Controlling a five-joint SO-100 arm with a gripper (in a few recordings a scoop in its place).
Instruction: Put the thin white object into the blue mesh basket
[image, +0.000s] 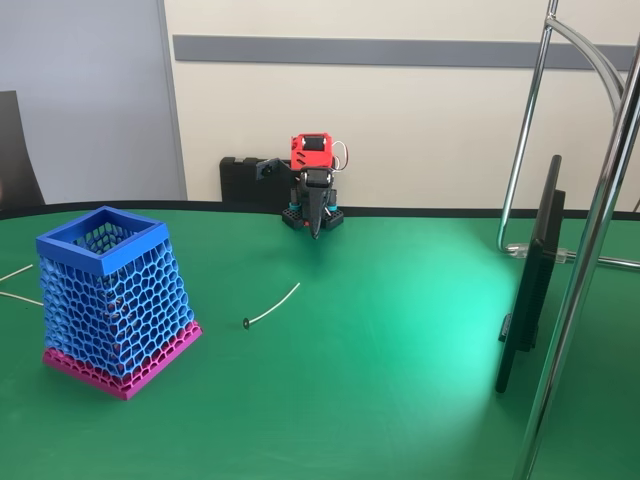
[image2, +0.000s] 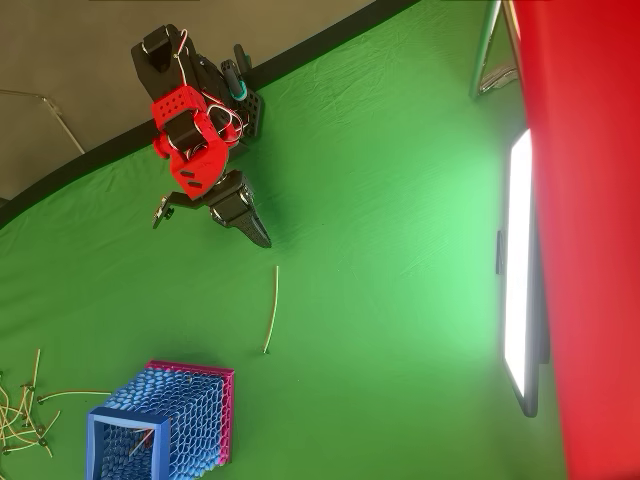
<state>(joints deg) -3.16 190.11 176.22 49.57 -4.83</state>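
Wrist view: gripper (image2: 262, 238), jaws closed and empty, points to about 5 o'clock; the thin white object (image2: 272, 309) lies free on the green table (image2: 400, 250) just beyond the tip, long axis near 12–6, dark tip toward 6. The blue mesh basket (image2: 205, 415) stands apart at 7 o'clock from the stick. Cloth flat; monitor (image2: 520, 270) at 3 o'clock, well apart.

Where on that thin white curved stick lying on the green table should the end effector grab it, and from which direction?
Probably near the middle of the thin white curved stick, coming straight down from above. It lies flat on the green table, apart from the blue honeycomb-mesh basket, so no side lets a finger under it. Set the fingers across its length, clear of the small dark tip.
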